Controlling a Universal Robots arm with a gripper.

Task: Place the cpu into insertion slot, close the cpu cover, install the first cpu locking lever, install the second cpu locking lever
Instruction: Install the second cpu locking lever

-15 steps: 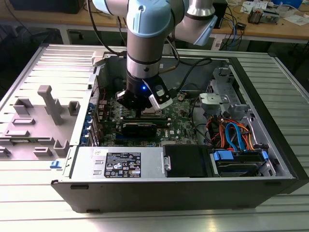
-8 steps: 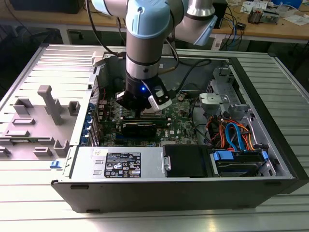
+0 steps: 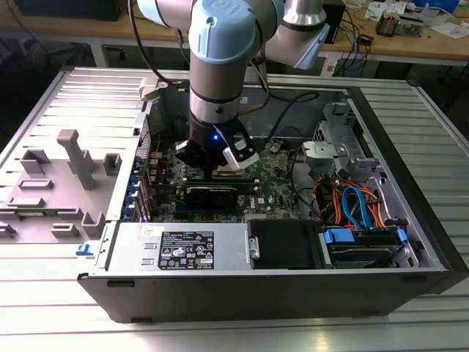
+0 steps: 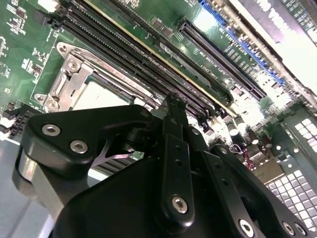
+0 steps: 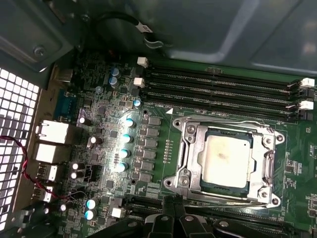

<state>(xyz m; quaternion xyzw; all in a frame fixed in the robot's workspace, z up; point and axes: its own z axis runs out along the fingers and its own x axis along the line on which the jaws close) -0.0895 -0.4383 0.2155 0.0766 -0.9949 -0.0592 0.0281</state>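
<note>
**Cover down on the chip, gripper low at the socket's edge**

We're inside the open black computer case [image 3: 410, 220] now, the pale blue and grey robot arm [image 3: 220, 66] reaching straight down over the green motherboard [image 5: 163, 148]. In the first wrist view the small flat square cpu with its dull silver-grey metal top [image 5: 225, 159] sits in the square insertion slot with its silvery rim [image 5: 185, 153], and the thin silvery cpu cover, a frame plate with a cut-out centre [image 5: 267, 161], lies flat around it. So the chip looks placed and the cover looks closed; we judge the work to be at the locking levers.

The black gripper [image 5: 173, 218] hangs just beside the socket's near edge, and its jaws look drawn in narrow, fingertips [image 4: 171, 106] nearly together, with nothing we can see between them. We can't tell whether the tips are touching a lever wire.

To do this step well, we'd say push a thin springy wire steadily and keep the tip off the cover's flat frame, since stamped metal is slick and a slip would land on the board.

Textures: matte brushed chip lid, shiny stamped frame with round screw heads, long black ribbed memory slots [image 5: 223, 84] just beyond the socket
</note>
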